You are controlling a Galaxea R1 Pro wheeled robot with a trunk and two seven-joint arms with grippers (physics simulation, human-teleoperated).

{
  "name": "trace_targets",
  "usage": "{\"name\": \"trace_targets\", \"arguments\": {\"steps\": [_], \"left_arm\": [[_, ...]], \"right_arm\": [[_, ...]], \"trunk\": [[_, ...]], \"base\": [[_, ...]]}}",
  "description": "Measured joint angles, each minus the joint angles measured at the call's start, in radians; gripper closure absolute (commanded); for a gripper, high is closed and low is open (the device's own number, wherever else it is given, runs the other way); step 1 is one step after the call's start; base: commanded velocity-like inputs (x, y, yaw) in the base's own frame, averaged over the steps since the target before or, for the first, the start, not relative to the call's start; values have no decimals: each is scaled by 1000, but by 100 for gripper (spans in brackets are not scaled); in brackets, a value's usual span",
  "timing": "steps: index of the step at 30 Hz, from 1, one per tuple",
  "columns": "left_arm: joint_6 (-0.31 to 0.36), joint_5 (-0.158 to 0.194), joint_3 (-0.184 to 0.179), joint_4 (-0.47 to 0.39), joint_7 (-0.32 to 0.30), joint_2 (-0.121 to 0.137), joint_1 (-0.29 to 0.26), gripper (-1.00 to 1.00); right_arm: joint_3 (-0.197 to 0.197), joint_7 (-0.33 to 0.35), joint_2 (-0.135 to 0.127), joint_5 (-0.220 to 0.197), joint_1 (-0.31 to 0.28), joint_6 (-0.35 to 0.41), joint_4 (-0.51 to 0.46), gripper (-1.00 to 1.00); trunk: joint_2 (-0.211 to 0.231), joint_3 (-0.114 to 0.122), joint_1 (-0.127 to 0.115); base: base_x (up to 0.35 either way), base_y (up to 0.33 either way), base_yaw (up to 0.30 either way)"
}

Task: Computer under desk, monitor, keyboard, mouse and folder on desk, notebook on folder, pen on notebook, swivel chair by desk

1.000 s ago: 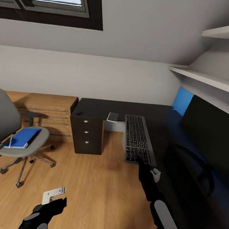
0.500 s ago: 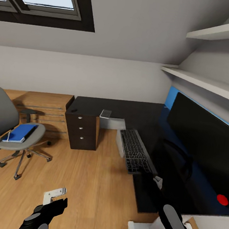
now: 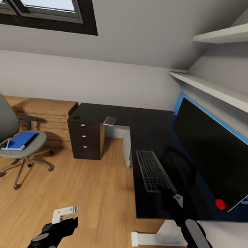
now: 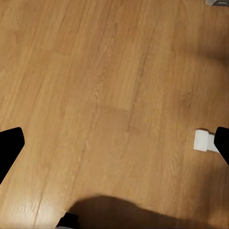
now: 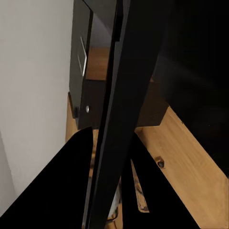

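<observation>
The keyboard (image 3: pixel 155 176) is a slim silver-grey slab with dark keys, held lengthwise above the black desk (image 3: pixel 150 131) at the lower middle of the head view, in front of the wide black monitor (image 3: pixel 209 149), which stands at the right with a red dot at its lower corner. The right gripper (image 3: pixel 170 193) holds the keyboard's near end; in the right wrist view its two dark fingers (image 5: pixel 57 191) sit on either side of the keyboard's thin edge (image 5: pixel 119 119), pinching it, a detail the head view does not make clear. That view also shows the black drawer unit (image 5: pixel 83 71) beyond the keyboard. At the left of the head view the grey swivel chair (image 3: pixel 7 134) carries the blue folder (image 3: pixel 20 140), with a pale pen on it, too small to make out well. A small dark mouse (image 3: pixel 77 117) lies on the desk's far left end above the drawers. The left gripper (image 3: pixel 65 217) hangs over the wood floor (image 4: pixel 114 95), fingers spread and holding nothing.
</observation>
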Motion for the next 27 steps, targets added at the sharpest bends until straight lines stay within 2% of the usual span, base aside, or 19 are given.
{"name": "trace_targets", "arguments": {"steps": [7,11,14,22,27], "left_arm": [[-1,-1,-4,0,1,0,0,-100],[-2,-1,-5,0,-1,1,0,-100],[-2,0,-5,1,-2,1,0,-100],[-2,-3,-6,1,1,0,0,-100],[-2,-4,-6,1,1,1,0,-100]], "right_arm": [[-2,2,-4,-1,-8,-2,17,100],[-53,1,2,0,-9,-8,19,100],[-69,2,6,1,-9,-13,19,100],[-73,1,11,-2,-9,-47,19,100],[-72,1,27,-1,-9,-51,19,100]], "trunk": [[0,0,0],[0,0,0],[0,0,0],[0,0,0],[0,0,0]], "base": [[35,-26,0],[118,-93,0],[22,-18,0],[3,-2,0],[165,0,0]]}}
